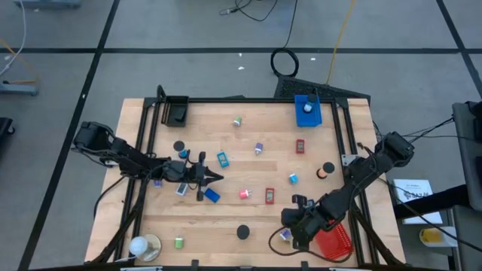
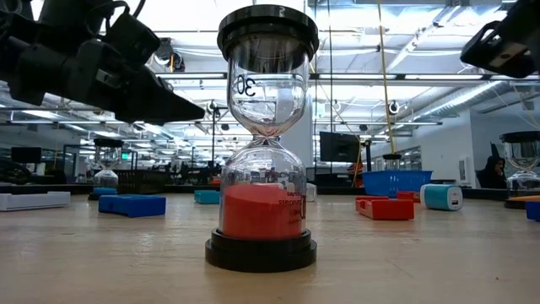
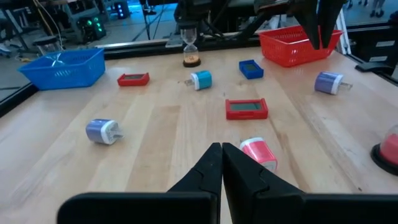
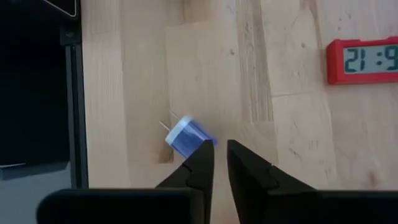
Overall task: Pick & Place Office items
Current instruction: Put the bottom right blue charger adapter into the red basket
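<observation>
Sorting barely begun: most items are lying loose on the worktop (image 1: pixel 226 226).
Left tool (image 1: pixel 215 178) is hovering shut, empty, pink plug (image 3: pixel 258 151) just ahead; right tool (image 4: pixel 221 163), narrowly parted, is nosing beside a purple plug (image 4: pixel 186 137), red basket (image 1: pixel 335 242) alongside sitting empty.

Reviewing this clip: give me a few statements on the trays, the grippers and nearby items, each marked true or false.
1. The blue tray sits at the table's far edge. True.
2. The left gripper is closed on the pink plug. False: its fingers are shut on nothing; the plug lies on the table beside them.
3. A blue-purple plug lies by the right gripper. True.
4. The red tray sits under the left arm. False: it is beside the right arm.
</observation>
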Controlling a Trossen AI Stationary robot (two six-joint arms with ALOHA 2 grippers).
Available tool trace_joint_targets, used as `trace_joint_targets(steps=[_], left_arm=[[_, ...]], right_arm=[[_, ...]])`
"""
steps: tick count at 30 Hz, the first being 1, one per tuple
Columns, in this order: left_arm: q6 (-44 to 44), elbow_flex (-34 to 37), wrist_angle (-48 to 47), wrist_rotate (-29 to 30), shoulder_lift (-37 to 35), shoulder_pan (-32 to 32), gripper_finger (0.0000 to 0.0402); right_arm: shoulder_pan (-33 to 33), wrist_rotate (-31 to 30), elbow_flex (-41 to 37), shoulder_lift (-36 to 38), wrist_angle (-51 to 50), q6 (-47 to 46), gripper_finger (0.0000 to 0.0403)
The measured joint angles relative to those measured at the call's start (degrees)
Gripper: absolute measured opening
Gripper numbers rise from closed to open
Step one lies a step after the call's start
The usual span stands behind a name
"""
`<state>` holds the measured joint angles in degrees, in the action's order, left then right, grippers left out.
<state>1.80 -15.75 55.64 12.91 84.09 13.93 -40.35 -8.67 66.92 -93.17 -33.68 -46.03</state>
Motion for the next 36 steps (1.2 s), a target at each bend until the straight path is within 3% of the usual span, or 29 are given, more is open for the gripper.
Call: trace_joint_targets(steps=[12,17,24,36], left_arm=[[-0.33,0.0,-1.06,0.26,0.0,0.44,0.0017],[-0.27,0.0,-1.6,0.29,0.0,0.42,0.0004],[-0.44,0.02,-1.6,0.79,0.0,0.42,0.0024],[-0.6,0.02,-1.64,0.81,0.0,0.42,0.0026]], right_arm=[[-0.23,3.03,0.0,0.02,1.8,1.91,0.0036],[-0.34,5.91,0.0,-0.52,5.66,0.12,0.0104],[-1.27,2.95,-0.03,-4.98,5.37,5.66,0.0196],[-1.78,2.88,-0.02,-10.55,6.47,12.28,0.0217]])
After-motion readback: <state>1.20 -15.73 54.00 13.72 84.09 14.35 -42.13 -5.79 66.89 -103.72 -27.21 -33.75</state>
